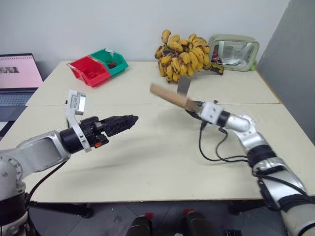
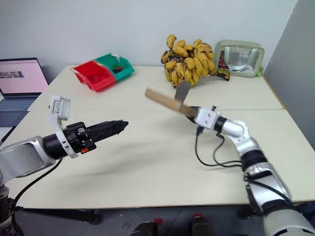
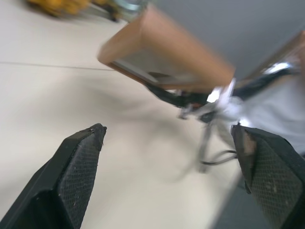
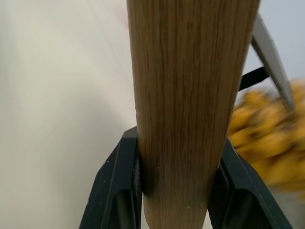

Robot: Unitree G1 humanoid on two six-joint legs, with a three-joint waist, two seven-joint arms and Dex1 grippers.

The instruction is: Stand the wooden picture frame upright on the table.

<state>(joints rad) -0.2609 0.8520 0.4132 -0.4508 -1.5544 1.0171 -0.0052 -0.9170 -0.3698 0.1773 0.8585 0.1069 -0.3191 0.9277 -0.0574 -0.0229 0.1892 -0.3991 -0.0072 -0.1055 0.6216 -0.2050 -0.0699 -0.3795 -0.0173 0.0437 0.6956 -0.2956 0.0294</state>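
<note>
The table [image 1: 147, 162] is cream-beige, with a straight seam across it. Near the far edge lie a red bin [image 1: 90, 70] and a green bin [image 1: 112, 61], touching, a bunch of bananas [image 1: 184, 56], and at the far right corner a pale green pouch [image 1: 235, 51].

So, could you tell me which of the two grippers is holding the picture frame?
The right gripper, shut on the wooden picture frame; the left gripper is open and empty.

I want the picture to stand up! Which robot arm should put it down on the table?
The right: its right gripper already clamps the wooden picture frame above the table. The left gripper is open, empty and off to the side.
</note>
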